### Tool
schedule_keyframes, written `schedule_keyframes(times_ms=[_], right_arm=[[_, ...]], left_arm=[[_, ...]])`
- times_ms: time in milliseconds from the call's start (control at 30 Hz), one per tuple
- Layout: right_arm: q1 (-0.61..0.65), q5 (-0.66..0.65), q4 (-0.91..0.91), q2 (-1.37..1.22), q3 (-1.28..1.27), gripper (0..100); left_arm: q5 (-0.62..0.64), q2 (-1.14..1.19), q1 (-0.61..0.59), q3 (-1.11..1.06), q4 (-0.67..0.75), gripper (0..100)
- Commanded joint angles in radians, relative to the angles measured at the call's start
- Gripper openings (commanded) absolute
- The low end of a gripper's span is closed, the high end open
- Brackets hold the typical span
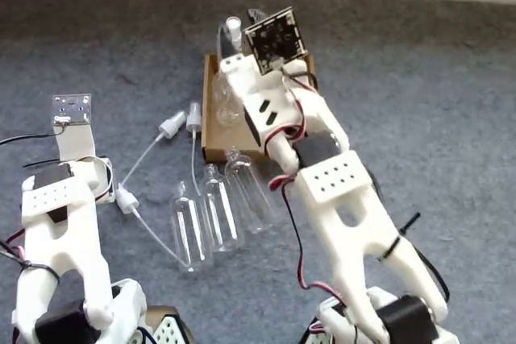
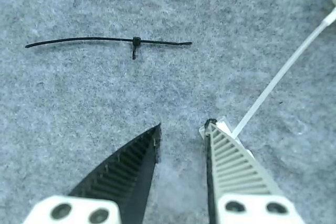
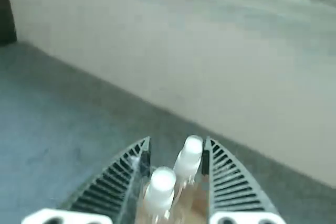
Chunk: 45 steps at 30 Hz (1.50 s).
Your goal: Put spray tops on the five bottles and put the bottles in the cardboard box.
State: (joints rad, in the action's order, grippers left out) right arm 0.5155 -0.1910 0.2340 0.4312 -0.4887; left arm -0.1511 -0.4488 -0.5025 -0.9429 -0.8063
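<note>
The right claw [image 3: 177, 141] hung out over the cardboard box [image 1: 208, 118]; it was partly open. Within its span sat two white spray tops, a nearer one [image 3: 161, 181] and a farther one [image 3: 192, 151], each on a clear neck, with brown card showing through the plastic below them. In the high view one capped bottle [image 1: 234, 31] poked out past the box's far edge, its long axis roughly in line with the arm. Another clear bottle [image 1: 226, 96] lay inside the box under the wrist. The box was directly beneath the claw, but the coming move looked like a matter of travelling sideways, not of letting go.

Just beside the box's near edge, three bare bottles [image 1: 222, 213] lay side by side on the tabletop, between the two arms. Their necks pointed toward the box and their bases toward the arms. Three loose spray tops lay on the left arm's side: two [image 1: 171, 126] [image 1: 193, 117] near the box's left wall, and one [image 1: 125, 199] close to the left arm.

The left claw [image 2: 184, 127] was released and held low over the tabletop, holding nothing. A thin dip tube [image 2: 283, 72] ran away from its white fingertip [image 2: 215, 129]. Farther out on the tabletop lay a black zip tie [image 2: 107, 40]. By position the left arm was the nearer one to the loose tops.
</note>
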Motion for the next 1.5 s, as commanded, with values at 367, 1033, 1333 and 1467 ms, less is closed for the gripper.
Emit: schedule_keyframes(times_ms=[367,1033,1333,1467], right_arm=[[0.162,0.141,0.725,0.117,-0.053,25.6],[0.160,0.169,0.668,-0.308,-0.048,25.6],[0.130,0.170,0.648,-0.308,-0.044,5.2],[0.061,0.169,0.694,-0.226,-0.048,3.8]], left_arm=[[-0.003,-0.010,-0.002,0.001,0.014,14],[-0.005,-0.016,-0.002,-0.019,0.032,14],[-0.005,-0.016,-0.002,-0.019,0.032,14],[-0.005,-0.013,-0.002,-0.019,0.034,14]])
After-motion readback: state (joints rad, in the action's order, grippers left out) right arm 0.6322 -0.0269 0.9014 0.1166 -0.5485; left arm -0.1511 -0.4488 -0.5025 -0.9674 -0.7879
